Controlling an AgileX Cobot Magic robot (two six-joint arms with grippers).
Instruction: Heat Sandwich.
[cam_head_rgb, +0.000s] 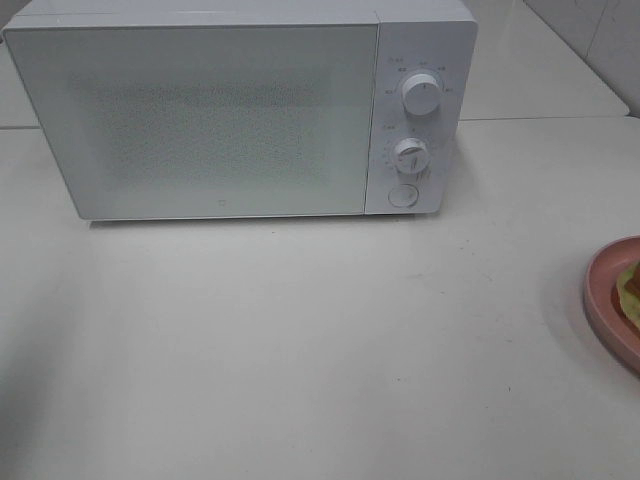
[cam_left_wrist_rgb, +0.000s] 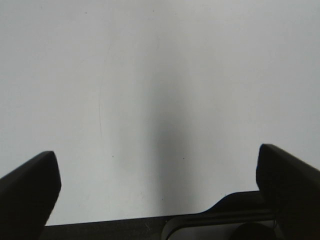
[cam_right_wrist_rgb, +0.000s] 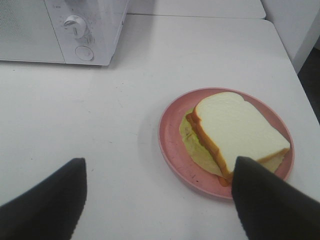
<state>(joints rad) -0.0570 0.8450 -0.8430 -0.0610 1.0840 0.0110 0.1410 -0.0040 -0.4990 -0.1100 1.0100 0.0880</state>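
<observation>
Right wrist view shows the right gripper released, its dark jaws spread wide over the white table with nothing between them. Just beyond, at about two o'clock from the gap, lies the sandwich on its round pink plate. White sliced bread with a tan crust looks soft and light, so a hard squeeze would likely crush it, and the pale green-yellow filling could slide out. The safer hold is probably the stiff plate rim (the bread itself is a poor handle). Farther out, at eleven o'clock, stands the white microwave, door shut. The left gripper also hangs released, over bare table. Small marks ring the microwave's upper knob and lower knob, too tiny to read; no brand is legible.
</observation>
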